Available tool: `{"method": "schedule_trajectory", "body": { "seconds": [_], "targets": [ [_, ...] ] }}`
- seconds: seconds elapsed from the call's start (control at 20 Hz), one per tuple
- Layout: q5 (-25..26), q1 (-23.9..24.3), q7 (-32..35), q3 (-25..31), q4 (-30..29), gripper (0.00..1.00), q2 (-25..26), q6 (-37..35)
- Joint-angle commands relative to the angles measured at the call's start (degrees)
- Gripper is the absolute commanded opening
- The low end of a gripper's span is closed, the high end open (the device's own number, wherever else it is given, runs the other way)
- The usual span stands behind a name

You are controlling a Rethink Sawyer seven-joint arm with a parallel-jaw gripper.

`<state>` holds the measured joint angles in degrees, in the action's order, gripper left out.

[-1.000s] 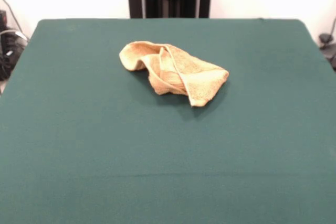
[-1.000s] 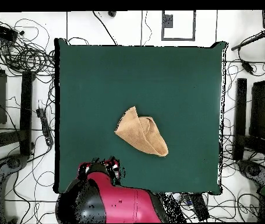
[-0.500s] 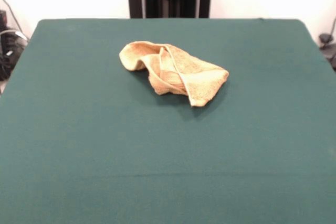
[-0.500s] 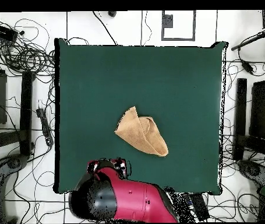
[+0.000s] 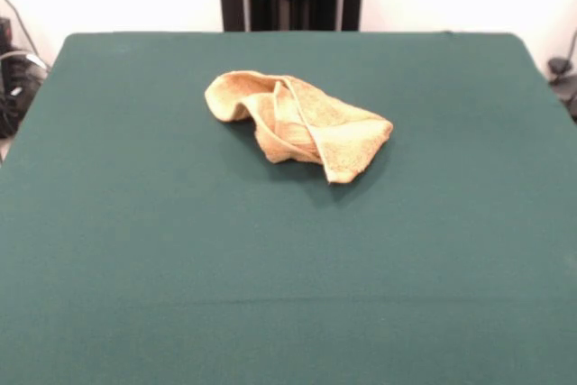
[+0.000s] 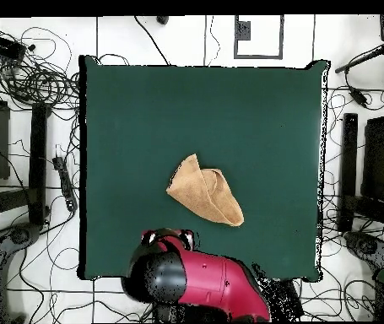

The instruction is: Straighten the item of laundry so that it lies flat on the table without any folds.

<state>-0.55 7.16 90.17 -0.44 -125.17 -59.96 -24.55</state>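
Table (image 5: pixel 135 250): dark green cloth cover.
Arm (image 6: pixel 203 283): red and black, over the table's edge, apart from the towel.
Towel (image 5: pixel 297 125): golden-tan, crumpled and folded, near the table's middle.
Gripper: open, holding nothing.

a robotics lab: a green-clothed table (image 6: pixel 144 110) on a floor strewn with cables (image 6: pixel 39 80), stands at frame's left and right edges.

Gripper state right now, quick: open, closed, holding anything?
End effector: open, holding nothing; the red arm shows at the table's edge. The towel lies crumpled and untouched.
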Motion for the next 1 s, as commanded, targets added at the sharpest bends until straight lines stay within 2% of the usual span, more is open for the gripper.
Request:
{"method": "schedule_trajectory", "body": {
  "seconds": [0.05,0.5,1.0],
  "targets": [
    [-0.47,1.39,8.08,4.34,0.68,1.0,6.34,5.05],
    [-0.47,1.17,8.4,4.24,0.61,1.0,6.31,5.47],
    [-0.12,2.08,8.09,4.98,1.82,1.0,10.27,8.73]
  ]
}}
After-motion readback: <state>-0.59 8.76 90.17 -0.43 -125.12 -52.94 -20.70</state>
